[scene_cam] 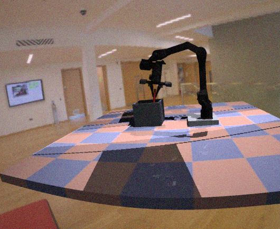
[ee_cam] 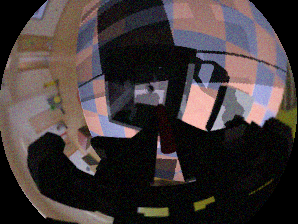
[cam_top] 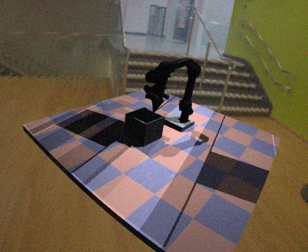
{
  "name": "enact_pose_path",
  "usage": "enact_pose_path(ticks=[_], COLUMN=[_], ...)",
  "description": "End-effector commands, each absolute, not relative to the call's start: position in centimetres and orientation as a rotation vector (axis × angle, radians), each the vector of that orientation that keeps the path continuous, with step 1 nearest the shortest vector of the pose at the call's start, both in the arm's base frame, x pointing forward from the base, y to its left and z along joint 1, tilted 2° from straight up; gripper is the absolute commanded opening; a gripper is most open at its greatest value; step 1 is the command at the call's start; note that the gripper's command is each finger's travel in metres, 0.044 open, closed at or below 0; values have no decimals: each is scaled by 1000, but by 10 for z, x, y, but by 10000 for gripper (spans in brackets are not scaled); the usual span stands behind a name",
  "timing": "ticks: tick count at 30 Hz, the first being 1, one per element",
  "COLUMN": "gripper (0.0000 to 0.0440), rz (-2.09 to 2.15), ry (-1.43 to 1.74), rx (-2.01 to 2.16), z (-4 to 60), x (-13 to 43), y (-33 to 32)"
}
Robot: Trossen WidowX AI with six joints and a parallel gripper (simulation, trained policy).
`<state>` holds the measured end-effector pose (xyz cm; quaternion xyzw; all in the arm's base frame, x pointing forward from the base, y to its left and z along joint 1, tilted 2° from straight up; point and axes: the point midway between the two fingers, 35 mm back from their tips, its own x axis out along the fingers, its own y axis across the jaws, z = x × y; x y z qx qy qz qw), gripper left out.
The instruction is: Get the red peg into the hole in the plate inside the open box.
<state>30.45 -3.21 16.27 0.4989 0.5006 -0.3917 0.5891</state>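
The red peg (cam_top: 153, 112) (scene_cam: 154, 95) (ee_cam: 167, 136) is nearly upright, with a slight tilt in the exterior view. My gripper (cam_top: 154, 109) (scene_cam: 155, 93) (ee_cam: 162, 118) is shut on its upper part. The peg's lower end is at about rim height of the open dark box (cam_top: 144, 134) (scene_cam: 147, 115) (ee_cam: 188, 95), over the side of the opening toward the arm's base. Whether the tip is below the rim is hard to tell. The plate (ee_cam: 159, 95) at the box's bottom shows partly lit in the wrist view, with a dark hole (ee_cam: 150, 88). The peg is well above the plate.
The arm's pale base plate (cam_top: 174, 123) (scene_cam: 202, 122) stands beside the box. The box's walls rise around the space below the fingers. Dark shadows lie across the checkered table top (cam_top: 149, 171) (scene_cam: 169, 134).
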Motion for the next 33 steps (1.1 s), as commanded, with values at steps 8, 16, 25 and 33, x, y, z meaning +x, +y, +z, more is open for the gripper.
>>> enact_pose_path(ticks=[8, 16, 25, 33], gripper=[0, 0, 0, 16], rz=[-916, -898, -858, -852], ry=[1208, 1239, 1274, 1304], rx=[1150, 1146, 1118, 1075], z=[135, 112, 89, 70], x=[319, 330, 342, 346], y=[-47, -50, -49, -50])
